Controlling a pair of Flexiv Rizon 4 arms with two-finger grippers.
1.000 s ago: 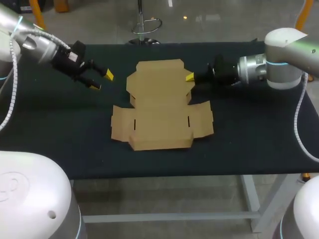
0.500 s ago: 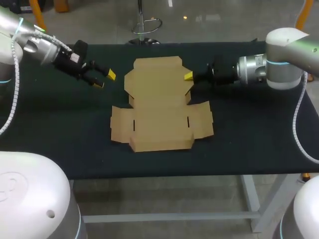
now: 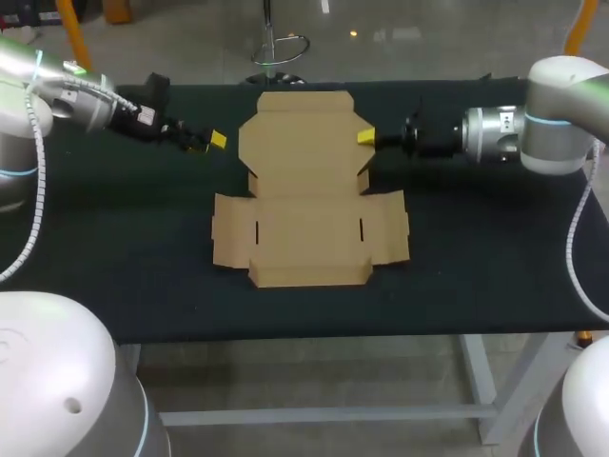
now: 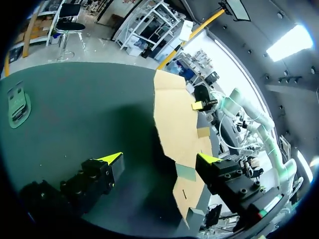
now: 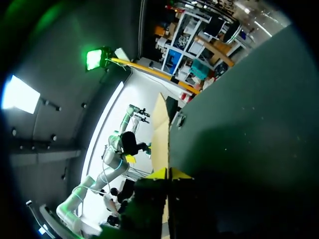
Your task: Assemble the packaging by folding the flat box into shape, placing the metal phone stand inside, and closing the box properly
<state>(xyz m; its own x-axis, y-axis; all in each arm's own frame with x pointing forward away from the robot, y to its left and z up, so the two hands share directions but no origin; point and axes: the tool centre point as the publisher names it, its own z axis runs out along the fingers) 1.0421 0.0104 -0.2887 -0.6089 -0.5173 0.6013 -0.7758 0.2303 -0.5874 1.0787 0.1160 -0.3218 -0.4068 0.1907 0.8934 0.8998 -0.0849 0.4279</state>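
The flat brown cardboard box (image 3: pixel 306 233) lies unfolded in the middle of the dark table. Its rear lid panel (image 3: pixel 303 133) is tilted up off the table. My right gripper (image 3: pixel 365 139) is shut on that panel's right edge; in the right wrist view the cardboard (image 5: pixel 160 129) runs edge-on out from the closed yellow tips (image 5: pixel 168 174). My left gripper (image 3: pixel 205 141) hangs open just left of the lid panel, touching nothing. In the left wrist view the gripper (image 4: pixel 159 159) has its tips wide apart, with the box (image 4: pixel 174 114) ahead of it. I see no phone stand in the head view.
A small flat pale object with a dark slot (image 4: pixel 17 102) lies on the table well off to the side of my left gripper. Bare dark tabletop (image 3: pixel 476 248) surrounds the box on all sides.
My right gripper has lifted the rear lid panel, which now stands higher off the table. My left gripper has swung toward the table's back edge and slightly closer to the panel.
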